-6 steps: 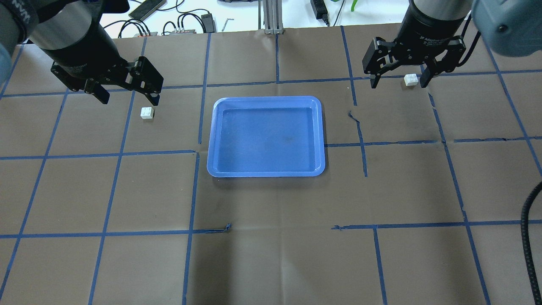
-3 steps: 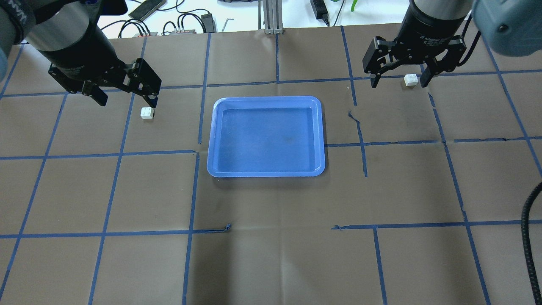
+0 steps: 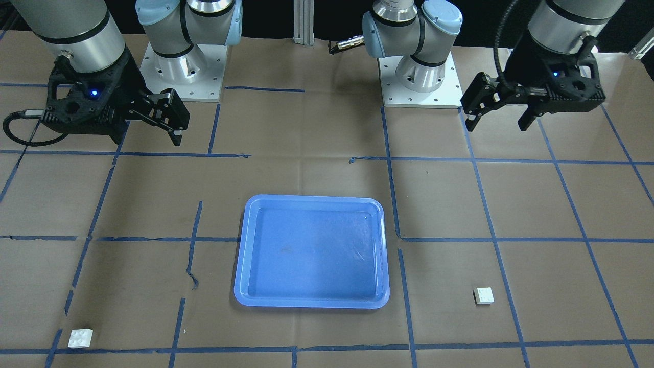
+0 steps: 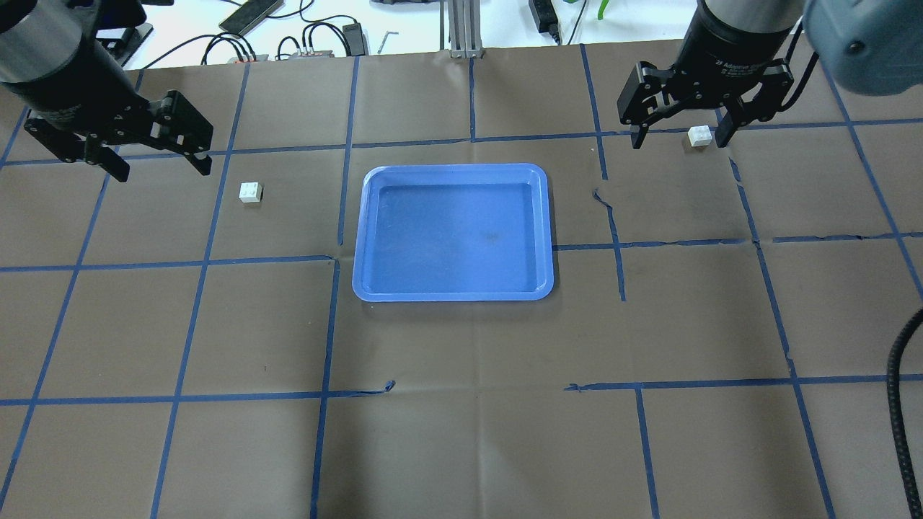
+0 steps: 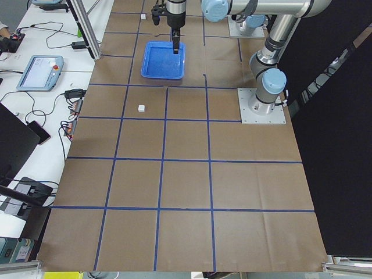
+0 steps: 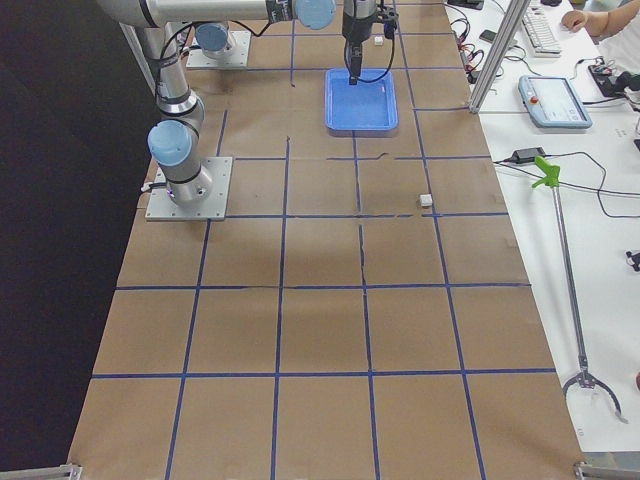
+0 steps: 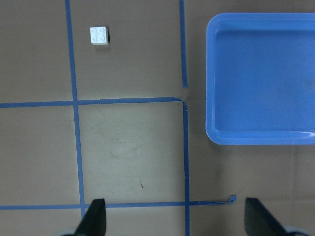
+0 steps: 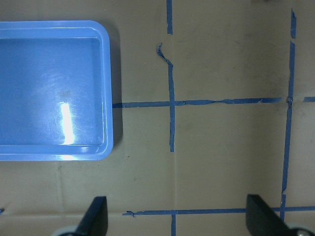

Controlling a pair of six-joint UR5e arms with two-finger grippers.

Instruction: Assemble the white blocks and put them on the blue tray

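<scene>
The blue tray lies empty at mid-table, also in the front view. One white block sits on the paper left of the tray; it also shows in the left wrist view and the front view. The other white block sits far right, but far left in the front view. My left gripper is open and empty, raised, left of its block. My right gripper is open and empty, high above the table. The right wrist view shows no block.
Brown paper with blue tape grid lines covers the table. Cables and small devices lie beyond the far edge. The arm bases stand at the robot's side. A black hose hangs at the right edge.
My left gripper has moved left, away from the left white block, still open. The right gripper has barely moved. Both blocks and the tray are where they were.
</scene>
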